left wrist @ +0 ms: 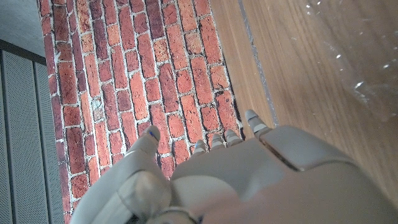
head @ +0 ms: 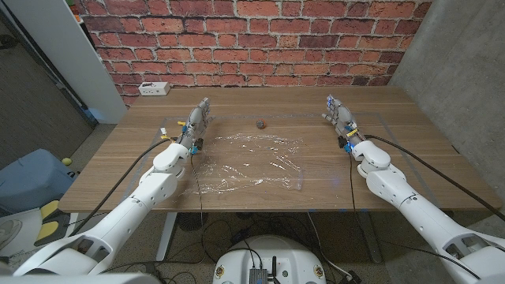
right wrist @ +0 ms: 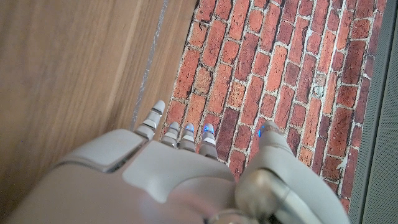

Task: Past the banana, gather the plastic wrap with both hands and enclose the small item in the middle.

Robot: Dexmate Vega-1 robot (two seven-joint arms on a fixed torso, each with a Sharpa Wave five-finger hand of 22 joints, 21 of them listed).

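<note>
Brick wall (head: pixel 252 35) closes off the far side, red and rough, right behind your table (head: pixel 418 150). That table is bare brown wood with a straight grain, and a faint taped line runs along it near its far edge. You have open wood on both flanks: a wide strip beyond your right hand out to the table's right edge, one about as wide outside your left.

Your wrap (head: pixel 248 163) lies spread at the middle, a thin clear sheet, crinkled and glinting, roughly square. Its left edge comes close beside your left hand (head: pixel 196 124); its right edge stays well apart from your right hand (head: pixel 341 118).

Both hands are pale grey and smooth-shelled, standing near the far part of the table with fingers stretched toward the wall, apart and holding nothing.

Your small item (head: pixel 261 123) is a dark, roundish lump sitting on bare wood just past the wrap's far edge, between your two hands. A white power strip (head: pixel 153 88) lies at the far left corner.
</note>
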